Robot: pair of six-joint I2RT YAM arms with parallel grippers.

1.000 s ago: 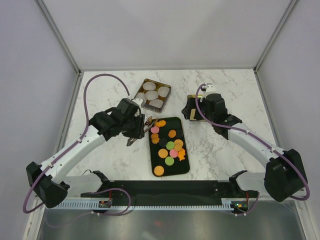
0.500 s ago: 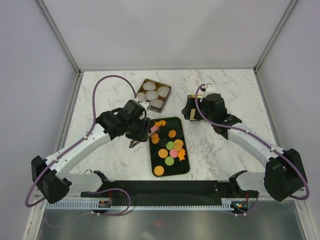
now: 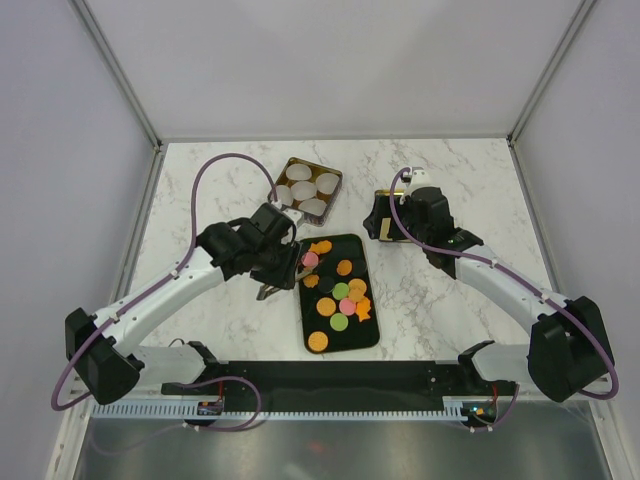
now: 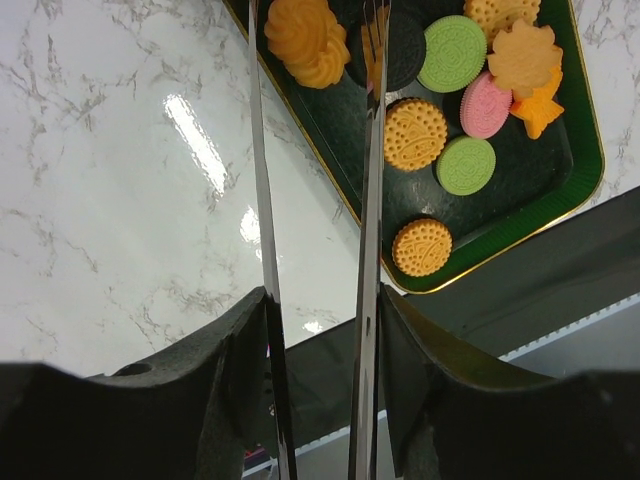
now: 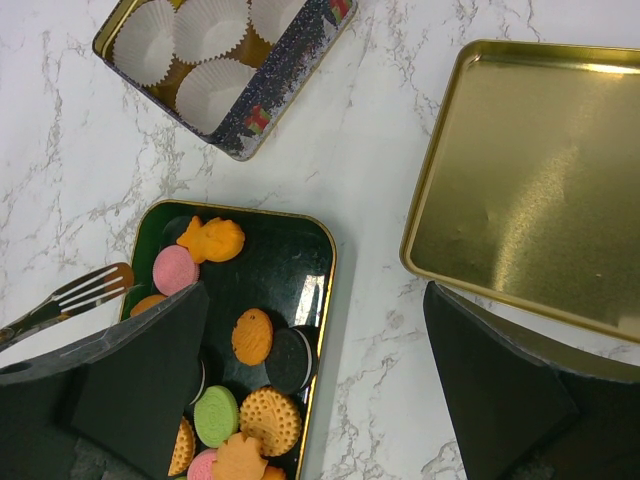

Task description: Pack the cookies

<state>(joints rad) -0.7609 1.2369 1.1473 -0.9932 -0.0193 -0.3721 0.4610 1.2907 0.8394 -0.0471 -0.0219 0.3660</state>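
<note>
The left claw point(image 3: 278, 258) has reached the tray point(image 3: 358, 338) — all cookies point(image 3: 340, 300) sit on it, and the tin's point(image 3: 290, 165) paper cups point(image 3: 305, 190) are bare, so packing looks barely begun. Left wrist: it grips tongs point(image 4: 265, 200), blades parted and empty. Right wrist: the right claw point(image 5: 315, 290) is spread wide beside the gold lid point(image 5: 520, 170). Marble table point(image 5: 380, 150), pale walls point(image 3: 330, 60).

Lab booth, white walls point(image 3: 340, 70), marble tabletop point(image 3: 450, 170)

The left gripper point(image 4: 318, 330) holds tongs point(image 4: 263, 200) whose two thin metal arms stand parted over the marble table point(image 4: 120, 200) and a gold-rimmed dark green tray point(image 4: 525, 175), with an orange swirl cookie point(image 4: 305, 40) between their far ends beside round, leaf-shaped and star-shaped cookies point(image 4: 415, 133).
</note>
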